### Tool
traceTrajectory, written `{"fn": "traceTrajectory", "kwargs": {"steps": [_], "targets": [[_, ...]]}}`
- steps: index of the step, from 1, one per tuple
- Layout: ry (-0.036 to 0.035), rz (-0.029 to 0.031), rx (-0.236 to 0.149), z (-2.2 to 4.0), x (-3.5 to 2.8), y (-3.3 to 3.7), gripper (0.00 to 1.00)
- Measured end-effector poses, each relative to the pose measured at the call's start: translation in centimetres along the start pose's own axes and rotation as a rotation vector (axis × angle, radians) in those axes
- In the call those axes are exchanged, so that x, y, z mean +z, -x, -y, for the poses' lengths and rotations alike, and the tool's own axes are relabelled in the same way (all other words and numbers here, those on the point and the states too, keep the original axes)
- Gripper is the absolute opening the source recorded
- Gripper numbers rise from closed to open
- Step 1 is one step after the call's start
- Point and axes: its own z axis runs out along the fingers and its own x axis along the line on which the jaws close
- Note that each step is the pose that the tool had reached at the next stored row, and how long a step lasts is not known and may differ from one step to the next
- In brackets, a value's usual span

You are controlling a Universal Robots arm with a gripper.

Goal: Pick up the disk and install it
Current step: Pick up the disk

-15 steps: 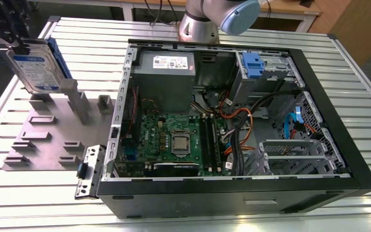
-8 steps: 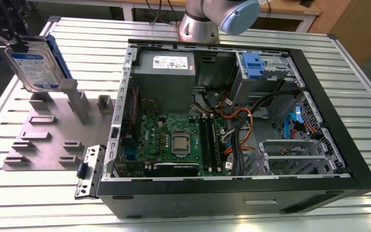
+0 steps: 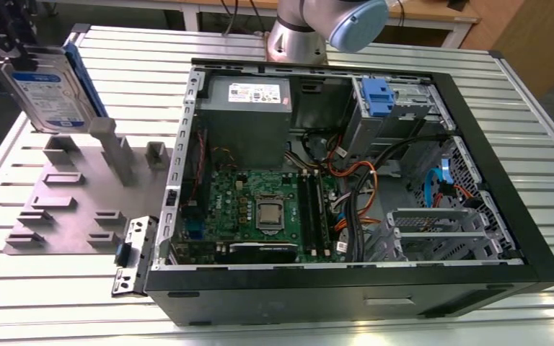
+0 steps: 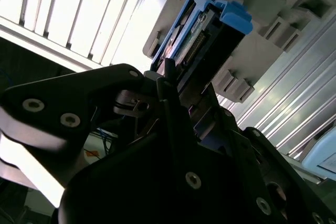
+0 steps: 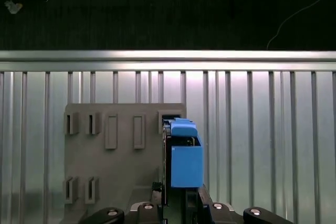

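Disk (image 3: 54, 94) upright — gripper (image 3: 17, 56) on top edge

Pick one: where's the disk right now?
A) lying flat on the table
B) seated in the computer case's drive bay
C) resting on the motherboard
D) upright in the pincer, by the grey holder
D: the disk stands on edge, clamped by the pincer, by the grey holder, outside the open computer case on the exterior view's left.

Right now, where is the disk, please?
At the exterior view's left, the disk stands upright in the gripper at the grey fixture, beside the computer case.
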Motion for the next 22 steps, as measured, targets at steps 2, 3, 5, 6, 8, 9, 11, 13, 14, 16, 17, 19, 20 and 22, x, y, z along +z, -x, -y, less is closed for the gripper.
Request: {"fn": "traceTrajectory", "kwargs": {"steps": [2, 3, 5, 6, 8, 9, 11, 13, 14, 16, 17, 19, 20, 22], "targets": [[0.0, 0.0, 0.0, -0.01, -0.38, 0.01, 0.35], [0.0, 0.0, 0.0, -0.01, -0.48, 0.02, 0.35], [-0.0002, 0.0002, 0.0, -0.02, -0.5, 0.02, 0.35], [-0.0003, 0.0002, 0.0, -0.01, -0.5, 0.02, 0.35], [-0.0001, 0.0, 0.0, -0.01, -0.52, 0.02, 0.35], [0.0, 0.0, 0.0, -0.01, -0.53, 0.02, 0.35], [-0.0001, 0.0, 0.0, -0.01, -0.53, 0.02, 0.35], [0.0, 0.0, 0.0, -0.01, -0.53, 0.02, 0.35], [0.0, 0.0, 0.0, -0.01, -0.54, 0.02, 0.35], [-0.0001, 0.0001, 0.0, -0.01, -0.55, 0.02, 0.35], [0.0006, -0.0004, 0.0, -0.01, -0.71, 0.02, 0.35], [0.0001, -0.0001, 0.0, -0.02, -0.96, 0.03, 0.35], [0.0001, 0.0, 0.0, -0.03, -1.21, 0.04, 0.35], [0.0001, -0.0001, 0.0, -0.04, -1.87, 0.06, 0.35]]}}
